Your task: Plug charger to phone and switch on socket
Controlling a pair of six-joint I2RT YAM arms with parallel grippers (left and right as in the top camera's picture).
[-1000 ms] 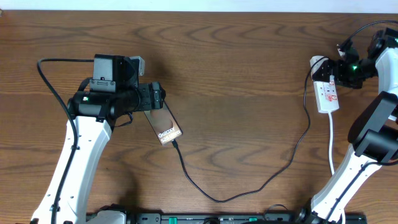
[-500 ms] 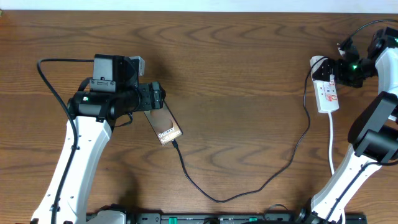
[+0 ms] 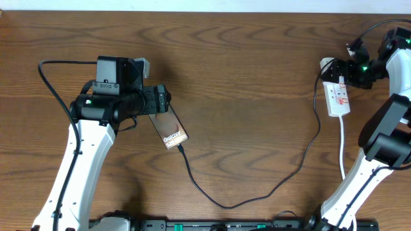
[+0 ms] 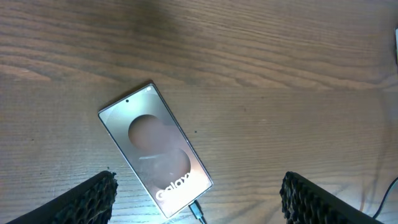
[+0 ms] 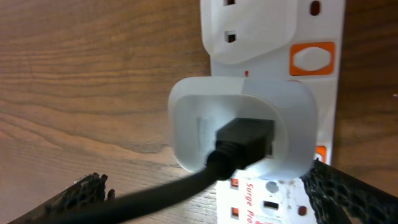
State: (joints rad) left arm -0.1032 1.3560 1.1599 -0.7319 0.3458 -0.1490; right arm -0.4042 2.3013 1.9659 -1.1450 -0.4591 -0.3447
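Observation:
The phone (image 3: 172, 131) lies flat on the wooden table and also shows in the left wrist view (image 4: 155, 149), with its white "Galaxy" text facing up. The charger, a thin black cable (image 3: 257, 192), has its plug tip (image 4: 196, 211) at the phone's bottom edge. The cable runs to a white adapter (image 5: 242, 130) seated in the socket strip (image 3: 338, 97), which also shows in the right wrist view (image 5: 311, 31). My left gripper (image 3: 160, 102) hovers open above the phone, its fingers (image 4: 202, 202) on either side. My right gripper (image 3: 345, 74) is open over the strip, its fingers (image 5: 211, 202) straddling the adapter.
An orange rocker switch (image 5: 313, 59) sits on the strip beside the adapter. The strip's white cord (image 3: 341, 151) runs toward the front edge at the right. The black cable loops across the front middle of the table.
My right gripper has shifted very slightly over the strip. The left arm, phone and cable have not moved.

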